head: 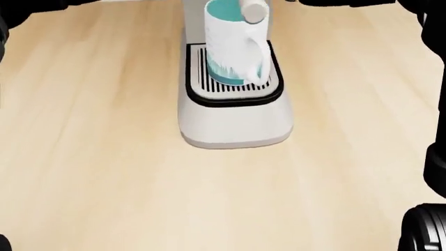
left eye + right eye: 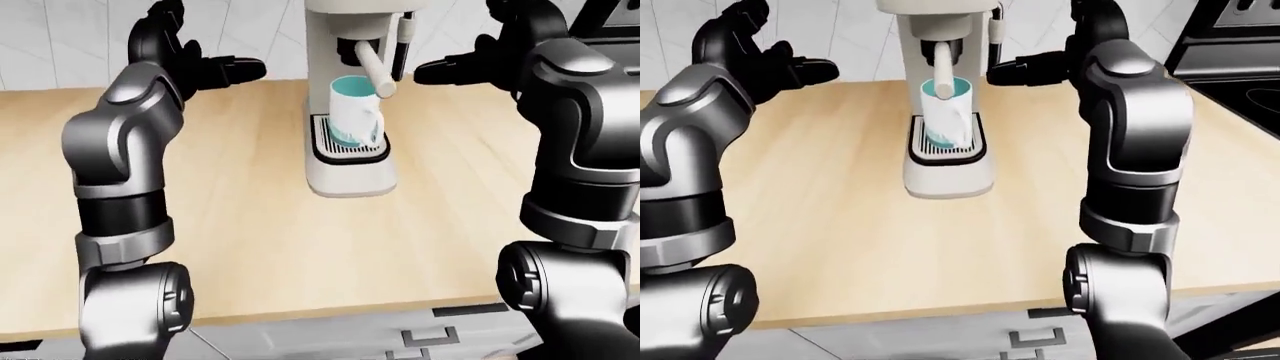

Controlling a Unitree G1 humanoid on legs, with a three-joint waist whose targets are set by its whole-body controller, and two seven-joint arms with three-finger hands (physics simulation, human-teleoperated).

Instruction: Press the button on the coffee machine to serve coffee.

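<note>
one mug sitting on the coffee machine grille, contents unclear.
left hand and right hand hovering, fingers spread, either side.
</note>
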